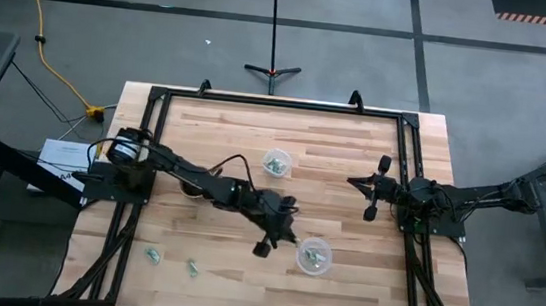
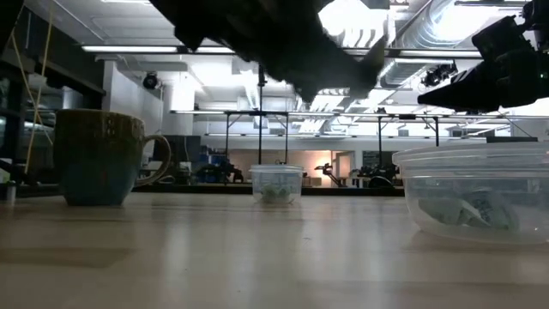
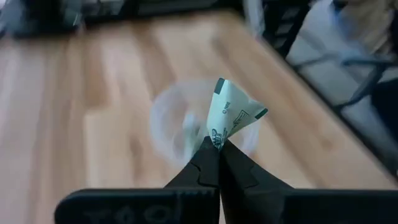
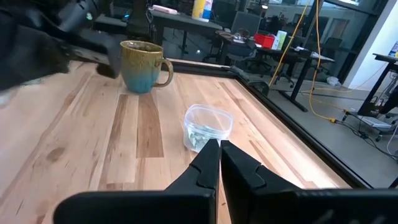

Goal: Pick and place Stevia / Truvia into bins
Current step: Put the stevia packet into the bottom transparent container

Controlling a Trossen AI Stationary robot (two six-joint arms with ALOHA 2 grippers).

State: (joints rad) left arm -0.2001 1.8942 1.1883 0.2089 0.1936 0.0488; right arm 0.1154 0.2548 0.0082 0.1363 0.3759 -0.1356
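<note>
My left gripper (image 3: 219, 146) is shut on one pale green-and-white Stevia packet (image 3: 231, 111). It hovers beside the near clear cup (image 1: 313, 255), which shows blurred beyond the packet (image 3: 180, 124) and has packets inside (image 2: 476, 210). The far clear cup (image 1: 276, 160) also contains packets (image 4: 200, 135). Two loose packets (image 1: 153, 255) (image 1: 192, 266) lie flat on the table near its front left corner. My right gripper (image 4: 219, 146) waits shut above the table's right side (image 1: 355, 183), pointing toward the far cup. My left gripper pinches the packet by one corner (image 3: 217, 134) between its two fingertips. The packet is creased and stands out beyond the fingertips, lifted clear of the table and just short of the near cup's rim.
A brown-gold mug with a handle (image 2: 103, 154) stands left of centre, partly under my left arm (image 1: 189, 189). A black frame (image 1: 278, 103) runs around the table's edges. Bare wood lies between the two cups (image 1: 338, 210).
</note>
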